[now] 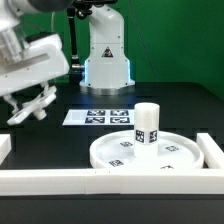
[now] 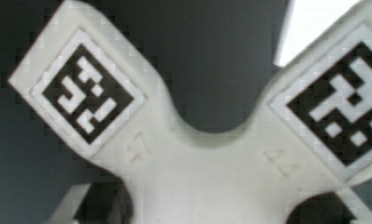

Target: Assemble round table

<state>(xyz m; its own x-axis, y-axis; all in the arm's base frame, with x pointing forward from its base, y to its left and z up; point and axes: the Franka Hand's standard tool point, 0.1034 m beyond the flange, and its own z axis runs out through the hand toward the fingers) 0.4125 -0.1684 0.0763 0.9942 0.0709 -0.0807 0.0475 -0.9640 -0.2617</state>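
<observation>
The large rimmed round disc (image 1: 150, 152) lies flat on the black table, against the white rails. The short cylinder leg (image 1: 147, 122) stands upright on its middle, with tags on its side. My gripper (image 1: 34, 92) is high at the exterior view's left, well apart from the disc, and is shut on the cross-shaped base (image 1: 30, 106), held in the air. In the wrist view the cross-shaped base (image 2: 192, 160) fills the picture, with two tagged arms spreading away. My gripper (image 2: 209, 208) clamps its hub, with dark fingers (image 2: 94, 200) on either side.
The marker board (image 1: 100, 117) lies flat behind the disc. Long white border rails run along the table's front (image 1: 90, 182) and at the exterior view's right (image 1: 212, 150). The arm's white base (image 1: 105, 60) stands at the back.
</observation>
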